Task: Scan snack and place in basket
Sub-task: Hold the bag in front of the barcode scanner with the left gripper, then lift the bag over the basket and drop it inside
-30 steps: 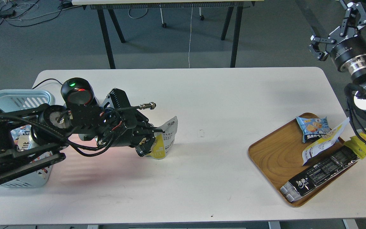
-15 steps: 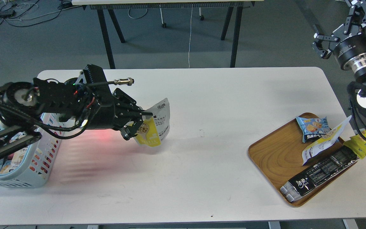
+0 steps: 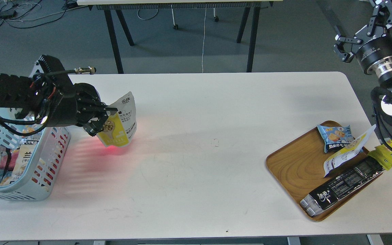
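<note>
My left gripper (image 3: 102, 117) is shut on the snack (image 3: 121, 124), a pouch with a yellow lower part, a white top with black print and a picture of tan beans. It holds the pouch above the table just right of the light blue basket (image 3: 46, 160), which stands at the table's left edge with several packets inside. Red light falls on the table under the pouch. My right gripper (image 3: 359, 29) is open and empty, raised past the table's far right corner.
A wooden tray (image 3: 294, 166) at the right holds a small light-blue packet (image 3: 335, 136), a long black packet (image 3: 345, 185) and a second yellow and white pouch (image 3: 347, 149). A dark-legged table (image 3: 182, 20) stands behind on the grey floor.
My left arm has swung left with the snack, from the table's middle-left to the basket's right side. The scanner is now hidden. The right gripper rose slightly.
</note>
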Controlling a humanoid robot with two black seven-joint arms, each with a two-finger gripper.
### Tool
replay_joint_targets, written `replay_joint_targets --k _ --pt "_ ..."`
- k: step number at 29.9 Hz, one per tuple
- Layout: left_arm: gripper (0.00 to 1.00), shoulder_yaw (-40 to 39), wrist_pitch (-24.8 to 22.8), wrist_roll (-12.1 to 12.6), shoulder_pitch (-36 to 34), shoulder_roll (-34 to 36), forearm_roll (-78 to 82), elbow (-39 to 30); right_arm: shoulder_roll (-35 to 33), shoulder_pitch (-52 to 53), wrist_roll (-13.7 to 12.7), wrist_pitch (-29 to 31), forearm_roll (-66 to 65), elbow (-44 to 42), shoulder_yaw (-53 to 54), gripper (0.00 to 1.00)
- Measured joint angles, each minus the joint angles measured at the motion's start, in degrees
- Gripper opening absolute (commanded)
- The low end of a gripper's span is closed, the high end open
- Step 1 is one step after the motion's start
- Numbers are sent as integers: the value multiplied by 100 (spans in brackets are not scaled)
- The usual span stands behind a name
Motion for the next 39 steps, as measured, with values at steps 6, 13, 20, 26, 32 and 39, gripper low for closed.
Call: replay_joint_targets --k 6,13,20,26,32,39 --pt "0 1 0 -12 1 2 0 118 8 0 0 0 0 0 0 98" --pt "0 8 0 -19 1 13 0 197 -7 0 0 8 -7 -9 0 98" --pt "0 9 0 -19 0 29 0 198 -17 0 0 9 -8 -5 0 98" --pt "0 3 0 -19 -2 29 0 198 -15 0 0 9 -9 -1 0 98" --pt "0 25 0 -19 -1 -3 0 198 4 0 0 9 -9 -15 0 98" --pt "0 27 0 -11 23 -38 0 198 9 0 0 9 -9 -17 0 98"
